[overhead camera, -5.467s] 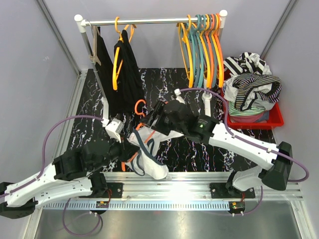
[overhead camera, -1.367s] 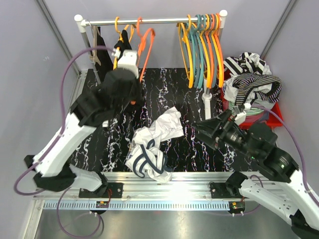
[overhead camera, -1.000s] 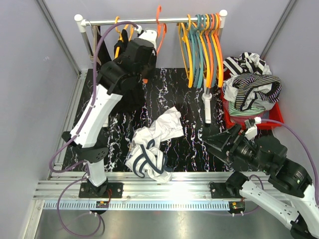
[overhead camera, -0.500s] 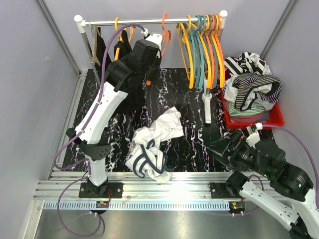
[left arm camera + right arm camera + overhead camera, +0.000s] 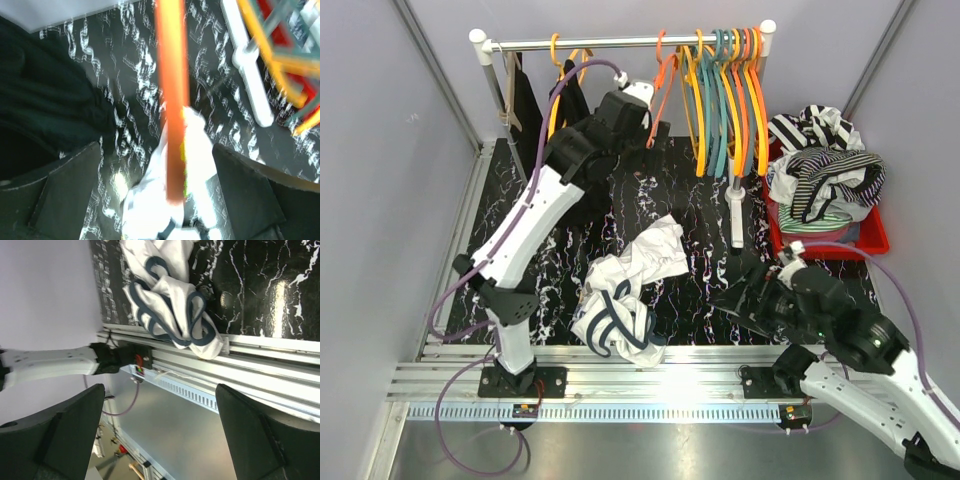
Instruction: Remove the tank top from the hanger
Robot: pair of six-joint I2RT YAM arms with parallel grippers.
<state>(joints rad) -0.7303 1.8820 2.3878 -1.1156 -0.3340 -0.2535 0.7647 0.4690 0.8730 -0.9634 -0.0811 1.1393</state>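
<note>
Far left, on silver metal rail (image 5: 610, 43): black garments (image 5: 525, 110) on yellow hangers. Next along: left gripper (image 5: 652, 125) high by rail, jaws spread wide, gripping nothing. Bare orange plastic hanger (image 5: 667, 75) hooked on rail, between fingers, clear of both. Centre, on black marble-pattern table (image 5: 690, 200): crumpled white tank top with navy trim (image 5: 625, 290), off hanger. Right front: right gripper (image 5: 738, 293) low, jaws wide, empty. Far right: red plastic bin (image 5: 875, 240) of striped clothes.

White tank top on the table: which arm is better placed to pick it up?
Right, likely. The right gripper is open and low beside the white tank top, which its wrist camera sees. The left gripper is open but up at the rail by the orange hanger.
</note>
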